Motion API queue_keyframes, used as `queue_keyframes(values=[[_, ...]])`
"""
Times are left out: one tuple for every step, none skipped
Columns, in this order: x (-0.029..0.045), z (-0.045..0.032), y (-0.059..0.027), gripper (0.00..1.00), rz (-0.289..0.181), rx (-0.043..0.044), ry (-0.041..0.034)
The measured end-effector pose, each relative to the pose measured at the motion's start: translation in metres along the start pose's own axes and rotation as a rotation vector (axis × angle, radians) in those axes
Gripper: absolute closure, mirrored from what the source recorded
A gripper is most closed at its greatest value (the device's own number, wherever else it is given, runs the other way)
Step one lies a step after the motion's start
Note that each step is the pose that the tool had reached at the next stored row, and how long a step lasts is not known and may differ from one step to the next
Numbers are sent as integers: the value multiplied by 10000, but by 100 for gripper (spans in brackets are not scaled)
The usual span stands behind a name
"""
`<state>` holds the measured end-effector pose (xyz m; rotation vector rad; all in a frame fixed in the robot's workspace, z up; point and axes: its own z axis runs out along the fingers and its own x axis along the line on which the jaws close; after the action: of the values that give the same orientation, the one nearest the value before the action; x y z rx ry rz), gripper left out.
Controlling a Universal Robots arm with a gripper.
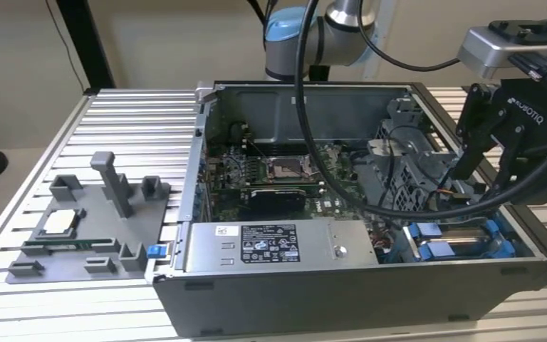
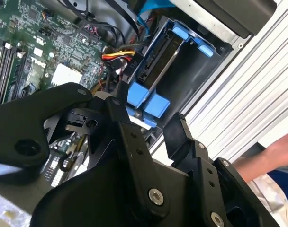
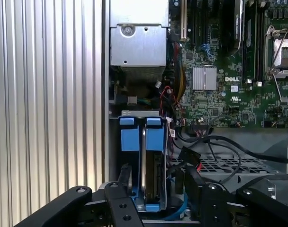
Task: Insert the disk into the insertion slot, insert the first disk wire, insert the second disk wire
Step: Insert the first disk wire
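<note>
First wrist view: the gripper [image 3: 154, 178] hangs open and empty, its fingers [image 3: 125, 177] either side of the disk [image 3: 153, 161]. The disk stands on edge in the slot [image 3: 139, 114] beside the circuit board [image 3: 220, 94], long axis pointing straight away from the gripper.

Claw [image 2: 146, 108] spread wide over disk [image 2: 159, 59] in insertion slot [image 2: 197, 71], green motherboard [image 2: 44, 47] beside

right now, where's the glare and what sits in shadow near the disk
First wrist view: glare streaks the table; the disk is dim. Second wrist view: parts of the table wash out white, the slot wall lies in deep shadow. Exterior view: soft even light, darker inside the case.
</note>
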<state>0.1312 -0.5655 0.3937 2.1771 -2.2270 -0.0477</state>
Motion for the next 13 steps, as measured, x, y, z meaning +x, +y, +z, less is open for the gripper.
queue_keyframes(values=[[-18, 0, -1, 0, 0, 0, 1], [-35, 0, -1, 0, 0, 0, 1], [-52, 0, -1, 0, 0, 0, 1], [-71, 0, -1, 0, 0, 0, 0], [-88, 0, -1, 0, 0, 0, 0], [-105, 0, -1, 0, 0, 0, 0], [-125, 0, 0, 0, 0, 0, 0], [-145, 0, 0, 0, 0, 0, 0], [-167, 0, 1, 0, 0, 0, 1], [-189, 0, 1, 0, 0, 0, 0], [-211, 0, 2, 0, 0, 0, 0], [-232, 1, 2, 0, 0, 0, 0], [-253, 1, 3, 0, 0, 0, 0]])
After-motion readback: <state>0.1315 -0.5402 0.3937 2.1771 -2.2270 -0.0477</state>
